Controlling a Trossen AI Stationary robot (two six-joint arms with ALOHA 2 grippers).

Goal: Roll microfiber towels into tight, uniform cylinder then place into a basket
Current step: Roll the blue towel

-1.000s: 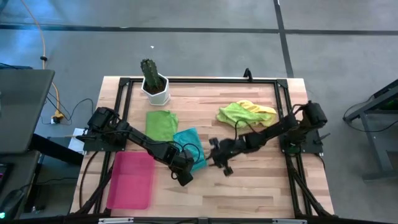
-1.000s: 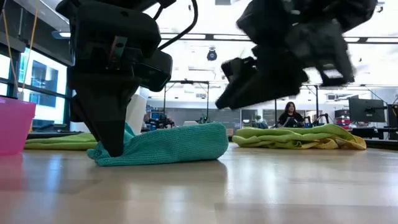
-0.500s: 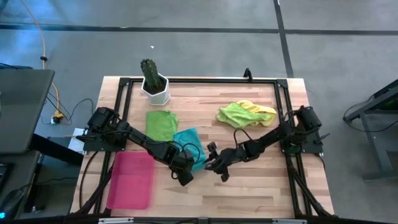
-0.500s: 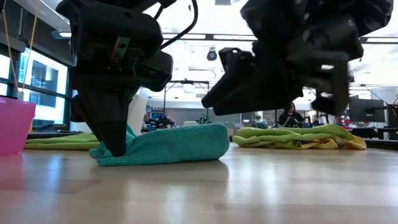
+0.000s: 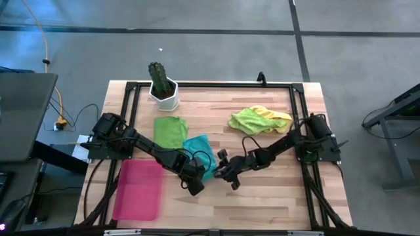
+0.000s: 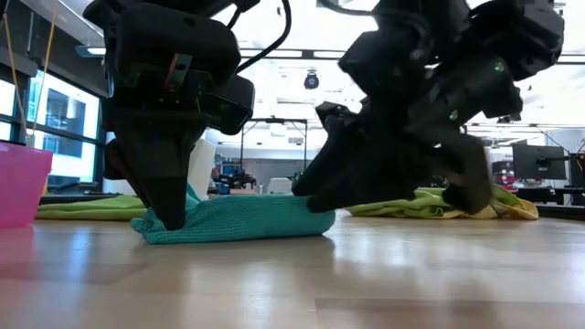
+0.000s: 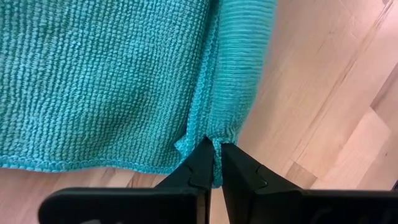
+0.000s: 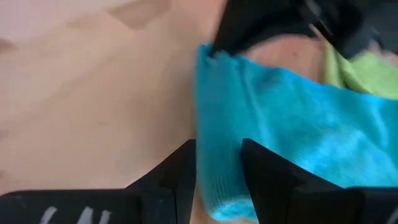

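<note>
Rolling step: left claw (image 7: 213, 163) pinches teal towel (image 5: 199, 152) corner; right claw (image 8: 217, 168), part-open, straddles rolled edge. Next: close, roll tight toward green towel (image 5: 170, 130).

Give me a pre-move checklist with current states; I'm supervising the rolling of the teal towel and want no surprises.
1. Left gripper pinching the teal towel at its edge: ok, shut on the hem.
2. Right gripper astride the towel's rolled edge: ok, fingers either side; whether it grips, cannot tell.
3. Towel lying on the table, partly rolled: ok.
4. Basket beside the left arm, nothing seen in it: ok.
5. Green towel and the lime and yellow towels apart from both grippers: ok.
6. Roll tight and uniform: cannot tell.
</note>
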